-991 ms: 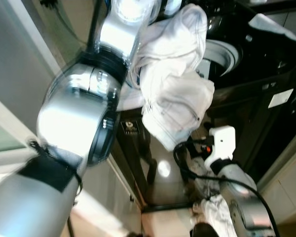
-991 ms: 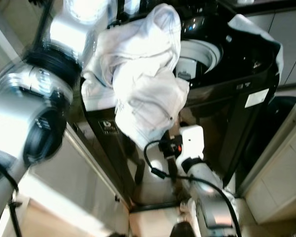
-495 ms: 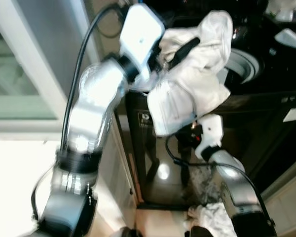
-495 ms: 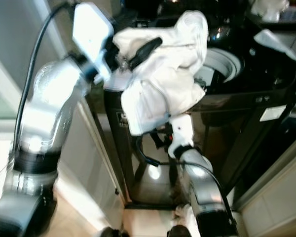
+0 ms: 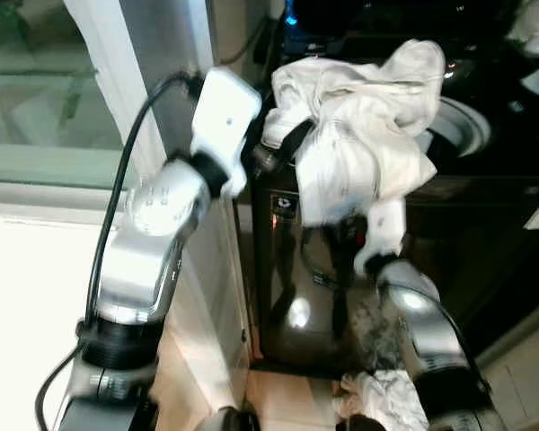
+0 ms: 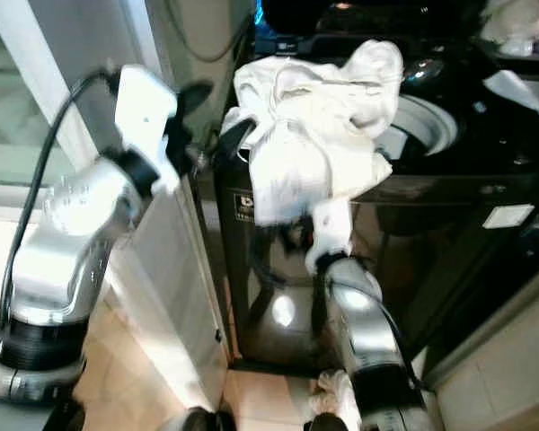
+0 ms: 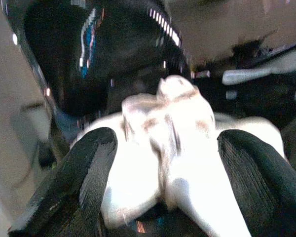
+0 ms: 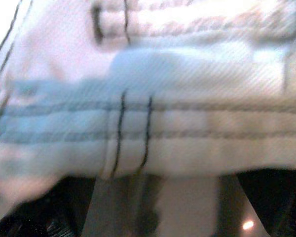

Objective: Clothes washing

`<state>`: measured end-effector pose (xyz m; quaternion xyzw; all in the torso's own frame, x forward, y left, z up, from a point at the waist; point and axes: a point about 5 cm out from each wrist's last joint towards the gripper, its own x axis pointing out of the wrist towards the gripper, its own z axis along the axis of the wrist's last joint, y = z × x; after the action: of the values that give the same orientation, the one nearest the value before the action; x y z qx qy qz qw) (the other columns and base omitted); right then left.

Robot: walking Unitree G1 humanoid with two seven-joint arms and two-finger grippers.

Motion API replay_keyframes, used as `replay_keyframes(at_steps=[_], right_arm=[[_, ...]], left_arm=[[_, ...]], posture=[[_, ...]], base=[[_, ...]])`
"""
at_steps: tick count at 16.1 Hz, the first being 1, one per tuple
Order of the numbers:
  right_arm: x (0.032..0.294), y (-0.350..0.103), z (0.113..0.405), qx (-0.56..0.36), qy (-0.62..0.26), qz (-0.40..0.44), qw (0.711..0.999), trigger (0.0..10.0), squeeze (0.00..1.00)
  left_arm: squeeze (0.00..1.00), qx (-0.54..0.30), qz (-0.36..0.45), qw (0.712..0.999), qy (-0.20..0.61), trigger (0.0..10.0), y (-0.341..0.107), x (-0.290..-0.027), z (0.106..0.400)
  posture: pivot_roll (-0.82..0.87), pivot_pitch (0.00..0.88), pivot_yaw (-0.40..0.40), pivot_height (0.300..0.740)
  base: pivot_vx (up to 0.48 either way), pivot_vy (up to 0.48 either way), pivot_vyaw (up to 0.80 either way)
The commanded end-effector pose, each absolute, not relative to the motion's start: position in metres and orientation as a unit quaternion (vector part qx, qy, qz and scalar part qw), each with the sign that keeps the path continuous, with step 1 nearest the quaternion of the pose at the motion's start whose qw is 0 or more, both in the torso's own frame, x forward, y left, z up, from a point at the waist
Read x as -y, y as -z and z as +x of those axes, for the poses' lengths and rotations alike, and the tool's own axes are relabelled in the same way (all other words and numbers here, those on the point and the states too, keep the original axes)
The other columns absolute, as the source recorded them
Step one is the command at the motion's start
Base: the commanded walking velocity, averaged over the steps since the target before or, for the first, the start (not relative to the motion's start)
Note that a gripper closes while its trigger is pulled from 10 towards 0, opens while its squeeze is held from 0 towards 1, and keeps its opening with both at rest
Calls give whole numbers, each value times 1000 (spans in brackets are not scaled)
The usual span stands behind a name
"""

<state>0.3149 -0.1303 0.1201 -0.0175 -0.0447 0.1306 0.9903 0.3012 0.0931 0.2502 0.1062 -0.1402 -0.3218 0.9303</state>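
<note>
Left eye view: a black top-loading washing machine (image 5: pixel 485 224) stands at the far right, its round drum opening (image 5: pixel 463 135) partly visible beyond a bunched white garment (image 5: pixel 364 148) that lies draped over the machine's near-left top edge and hangs down its glossy front; what lies inside the drum cannot be made out. The left gripper (image 5: pixel 283 148) is raised at the garment's left side, one black finger against the cloth, its silver arm rising from the near left in front of a white window frame (image 5: pixel 139 99). The right arm reaches up from below, its gripper hidden under the hanging cloth. More white laundry (image 5: pixel 377 404) lies on the floor at the near edge. Right eye view: the same arrangement, with a small white label (image 6: pixel 508 215) on the machine's front at right. Left wrist view: the two black fingers (image 7: pixel 76 185) stand wide apart with the white garment bulging between them, blurred, before the machine's dark top. Right wrist view: pale twill fabric with double stitched seams and a belt loop (image 8: pixel 133 133) lies very close to the lens; whether this gripper is parted or closed cannot be told.
</note>
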Motion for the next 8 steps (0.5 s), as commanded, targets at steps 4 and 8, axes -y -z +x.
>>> replay_keyframes(at_steps=[4, 8], right_arm=[[135, -164, 335, 130, -99, -13, 987, 10000, 0], [143, -181, 336, 162, -78, -20, 983, 10000, 0]], left_arm=[[0, 107, 100, 933, 328, 10000, -231, -85, 290], [0, 99, 91, 937, 322, 10000, -226, -85, 286]], posture=[[-124, 0, 71, 719], [-122, 0, 66, 719]], base=[[0, 0, 0], [0, 0, 0]])
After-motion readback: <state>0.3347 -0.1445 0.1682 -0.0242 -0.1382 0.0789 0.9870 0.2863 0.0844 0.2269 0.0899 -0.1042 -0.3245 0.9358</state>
